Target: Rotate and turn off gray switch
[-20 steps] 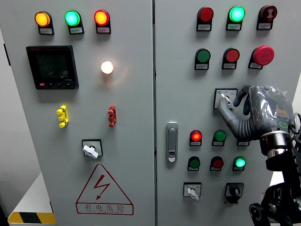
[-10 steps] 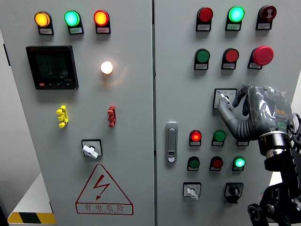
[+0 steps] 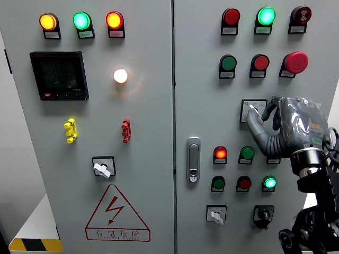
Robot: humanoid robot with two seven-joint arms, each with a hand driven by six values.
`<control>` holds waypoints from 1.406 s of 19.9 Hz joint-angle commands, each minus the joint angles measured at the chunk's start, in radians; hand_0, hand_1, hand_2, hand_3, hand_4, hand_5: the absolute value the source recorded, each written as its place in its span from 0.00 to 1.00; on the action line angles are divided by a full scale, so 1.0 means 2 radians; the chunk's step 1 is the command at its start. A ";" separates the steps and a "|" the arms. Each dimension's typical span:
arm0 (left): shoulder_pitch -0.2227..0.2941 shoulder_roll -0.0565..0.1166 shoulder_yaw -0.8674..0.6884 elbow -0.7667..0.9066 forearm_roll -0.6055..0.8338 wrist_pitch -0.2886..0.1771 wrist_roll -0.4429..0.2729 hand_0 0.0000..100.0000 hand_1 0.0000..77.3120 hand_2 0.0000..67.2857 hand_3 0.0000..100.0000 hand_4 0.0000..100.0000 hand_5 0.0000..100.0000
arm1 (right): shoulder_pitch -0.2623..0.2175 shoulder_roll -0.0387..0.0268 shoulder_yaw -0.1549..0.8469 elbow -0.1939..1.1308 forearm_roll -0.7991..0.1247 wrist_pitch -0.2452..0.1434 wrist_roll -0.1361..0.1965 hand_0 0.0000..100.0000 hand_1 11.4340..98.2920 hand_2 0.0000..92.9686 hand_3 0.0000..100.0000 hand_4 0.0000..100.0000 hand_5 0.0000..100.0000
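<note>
The gray rotary switch [image 3: 251, 108] sits in a white square plate on the right cabinet door, below the row of green and red buttons. My right hand [image 3: 259, 112], gray and wrapped in clear plastic, comes up from the lower right. Its thumb [image 3: 256, 127] lies under the knob and a curled finger [image 3: 270, 106] at the knob's right, so the fingers close around it. Only the lower part of the plate's right half is hidden by the hand. My left arm does not show.
Two more gray selector switches sit at the left door [image 3: 101, 169] and lower right door [image 3: 215, 214], beside a black one [image 3: 263, 213]. A red mushroom button [image 3: 296, 62] is above the hand; lit lamps [image 3: 220, 154] and the door latch [image 3: 194, 159] lie to its left.
</note>
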 commanded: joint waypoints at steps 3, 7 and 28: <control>0.000 0.000 0.000 0.000 0.000 0.000 0.000 0.00 0.00 0.20 0.18 0.10 0.12 | 0.000 0.0000 0.000 0.000 0.000 0.000 0.000 0.64 0.23 0.76 0.93 1.00 0.98; 0.000 0.000 0.000 0.000 -0.001 0.000 0.000 0.00 0.00 0.20 0.18 0.10 0.12 | 0.001 0.0000 0.000 0.000 0.000 0.000 0.000 0.67 0.23 0.76 0.93 1.00 0.98; 0.000 0.000 0.000 0.000 -0.001 0.000 0.000 0.00 0.00 0.20 0.18 0.10 0.12 | 0.002 0.0000 0.000 0.000 0.000 -0.001 -0.002 0.76 0.22 0.74 0.95 1.00 0.98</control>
